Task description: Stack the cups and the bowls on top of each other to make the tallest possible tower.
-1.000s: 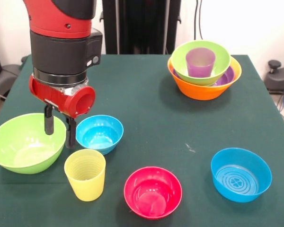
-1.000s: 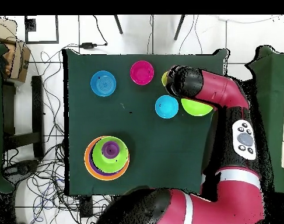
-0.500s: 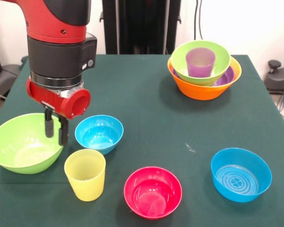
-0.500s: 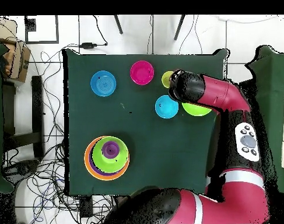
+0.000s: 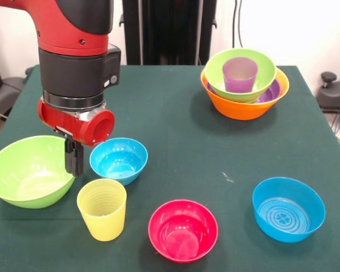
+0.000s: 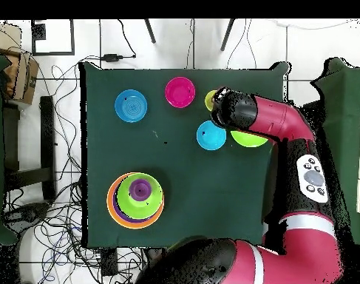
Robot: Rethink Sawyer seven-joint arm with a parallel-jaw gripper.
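My gripper (image 5: 73, 163) hangs at the right rim of a large lime green bowl (image 5: 25, 170), its fingers drawn together in the air. A small blue bowl (image 5: 119, 160) sits just right of it and the ribbed yellow cup (image 5: 102, 208) stands just in front. The tower stands at the far right: an orange bowl (image 5: 243, 107) holding a purple bowl (image 5: 273, 90), a lime green bowl (image 5: 215, 71) and the purple cup (image 5: 239, 73). In the overhead view the arm (image 6: 231, 109) hides the gripper and covers part of the green bowl (image 6: 253, 138).
A pink-red bowl (image 5: 183, 229) sits at the near middle and a second blue bowl (image 5: 288, 208) at the near right. The table (image 5: 175, 130) has a dark green cloth. Cables and a chair lie beyond the table in the overhead view.
The gripper's fingers, spread in the air a second ago, have closed together on nothing. The arm shifted slightly to the right.
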